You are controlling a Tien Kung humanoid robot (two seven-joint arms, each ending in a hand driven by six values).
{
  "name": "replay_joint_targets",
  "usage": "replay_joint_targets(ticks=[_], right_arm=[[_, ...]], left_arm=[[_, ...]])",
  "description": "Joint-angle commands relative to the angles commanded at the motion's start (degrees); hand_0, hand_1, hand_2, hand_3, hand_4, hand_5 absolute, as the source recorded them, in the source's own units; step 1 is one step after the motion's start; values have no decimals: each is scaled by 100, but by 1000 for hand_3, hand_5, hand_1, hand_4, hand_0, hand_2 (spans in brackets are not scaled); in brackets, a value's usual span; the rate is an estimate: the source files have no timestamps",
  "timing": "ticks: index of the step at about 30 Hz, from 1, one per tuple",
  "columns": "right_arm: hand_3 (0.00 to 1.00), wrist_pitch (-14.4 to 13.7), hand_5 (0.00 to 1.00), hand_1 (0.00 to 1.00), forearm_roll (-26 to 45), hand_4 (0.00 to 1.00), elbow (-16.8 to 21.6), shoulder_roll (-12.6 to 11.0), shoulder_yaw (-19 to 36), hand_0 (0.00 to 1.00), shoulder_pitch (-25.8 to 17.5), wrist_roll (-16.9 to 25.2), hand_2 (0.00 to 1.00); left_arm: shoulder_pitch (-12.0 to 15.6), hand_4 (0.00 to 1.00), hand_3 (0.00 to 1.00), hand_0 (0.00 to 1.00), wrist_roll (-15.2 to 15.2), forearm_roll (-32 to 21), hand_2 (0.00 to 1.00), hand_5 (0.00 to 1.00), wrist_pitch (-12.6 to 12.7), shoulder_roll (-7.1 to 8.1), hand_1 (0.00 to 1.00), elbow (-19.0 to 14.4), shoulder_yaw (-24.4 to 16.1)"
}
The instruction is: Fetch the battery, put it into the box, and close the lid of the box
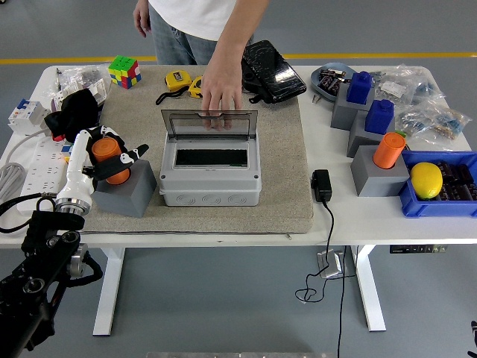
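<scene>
While the left robot hand (106,158) comes in from the lower left with its white forearm, its black and white fingers are curled around an orange battery (106,156), gripping it at the upper left of a grey block (124,191) on the near left part of the tan mat (287,186); the fingers cover much of the battery, so whether its base touches the block is not clear. Just right of the block stands the grey box (211,179), its dark inside showing through the top opening, though what lies within is too dark to make out. Its clear lid (210,121) stands open at the far edge, and a person's hand (220,93) rests on the lid's top rim, the fingertips seen blurred through the plastic. That person stands at the far side of the counter (350,212), cut off at the chest by the top of the frame. On the right side, well apart from the box, another orange battery (388,150) stands upright on a grey block, with blue pieces on the blocks behind it and a yellow lemon-like object (426,180) in a blue tray (417,209). No right robot hand is to be seen.
</scene>
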Motion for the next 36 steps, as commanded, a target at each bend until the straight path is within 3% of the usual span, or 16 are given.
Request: replay_joint_targets(ticks=[8,9,16,20,21,26,27,29,36], right_arm=[[793,3,998,808,-3,998,0,-4,-17,835,0,-8,771],[793,3,998,808,-5,998,0,-5,-16,834,2,-9,771],[793,-1,998,809,6,998,0,-19,-32,835,3,-19,771],[793,-5,998,809,3,998,0,-31,-32,835,5,-22,771],[793,-5,998,809,7,998,0,-35,-37,835,9,-22,771],[793,-6,998,809,-16,998,0,-49,-22,835,15,-30,771],[793,-5,998,809,-9,998,0,-51,-28,835,15,-28,771],[793,-7,998,809,-13,998,0,-53,-24,835,16,-28,771],[793,-5,998,809,-11,998,0,-62,-24,836,24,-21,771]], left_arm=[[-77,974,120,86,-3,-21,147,131,52,24,122,-33,7],[-91,928,120,86,-2,-18,145,138,63,33,121,-43,7],[-152,933,119,87,36,72,145,141,180,125,119,-264,30],[-157,933,119,87,203,456,145,141,323,248,119,-689,42],[-162,890,119,86,318,701,143,149,393,305,119,-884,41],[-202,890,119,86,803,1806,143,149,606,551,119,-1751,136],[-206,804,119,87,889,2027,144,154,645,591,119,-1913,171],[-211,804,119,87,1105,2467,144,154,721,660,119,-2256,243],[-151,762,119,91,2030,4056,144,189,596,924,119,-3365,840]])
